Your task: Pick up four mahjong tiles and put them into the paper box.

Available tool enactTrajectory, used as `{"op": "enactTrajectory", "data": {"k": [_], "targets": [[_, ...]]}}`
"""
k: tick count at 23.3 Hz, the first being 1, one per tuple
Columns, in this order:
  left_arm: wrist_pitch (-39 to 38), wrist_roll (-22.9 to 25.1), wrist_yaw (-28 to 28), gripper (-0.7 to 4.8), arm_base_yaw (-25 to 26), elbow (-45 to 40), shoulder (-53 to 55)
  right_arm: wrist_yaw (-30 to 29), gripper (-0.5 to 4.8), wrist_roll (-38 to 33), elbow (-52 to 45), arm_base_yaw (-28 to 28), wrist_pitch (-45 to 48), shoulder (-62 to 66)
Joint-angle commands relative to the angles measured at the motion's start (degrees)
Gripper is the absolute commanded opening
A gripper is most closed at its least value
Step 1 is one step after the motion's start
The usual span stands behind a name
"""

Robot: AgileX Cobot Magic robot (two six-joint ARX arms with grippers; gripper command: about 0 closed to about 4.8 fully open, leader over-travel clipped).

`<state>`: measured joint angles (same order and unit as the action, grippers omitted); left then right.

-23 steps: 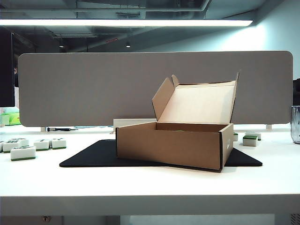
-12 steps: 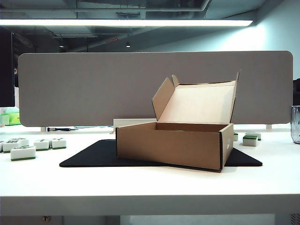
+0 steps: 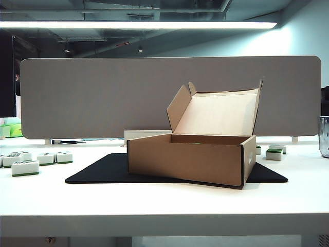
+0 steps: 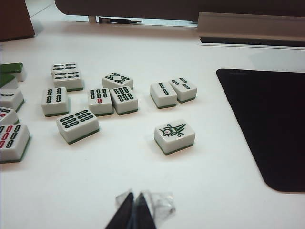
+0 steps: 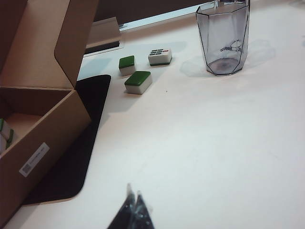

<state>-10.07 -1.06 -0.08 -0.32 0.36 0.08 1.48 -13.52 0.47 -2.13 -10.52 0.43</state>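
Nothing has moved; left gripper (image 4: 135,210) and right gripper (image 5: 133,210) hover closed and empty, tiles (image 4: 175,136) mostly outside the paper box (image 3: 187,159).

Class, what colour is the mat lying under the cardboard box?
Black. The mat under the paper box shows best in the exterior view.

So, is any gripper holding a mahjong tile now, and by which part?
No. The left gripper is shut and empty, short of the mahjong tiles. The right gripper is also shut and empty, above bare table beside the paper box.
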Motion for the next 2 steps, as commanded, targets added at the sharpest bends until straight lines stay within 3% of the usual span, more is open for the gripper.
{"op": "enactTrajectory", "data": {"k": [1,2], "targets": [[-0.57,-0.02,0.28,-0.06,-0.04,-0.02,0.02,-0.11,-0.01,0.02,-0.15,-0.02,0.09,-0.5],[-0.57,-0.02,0.28,-0.06,-0.04,-0.02,0.02,-0.09,-0.01,0.02,-0.15,-0.02,0.09,-0.5]]}}
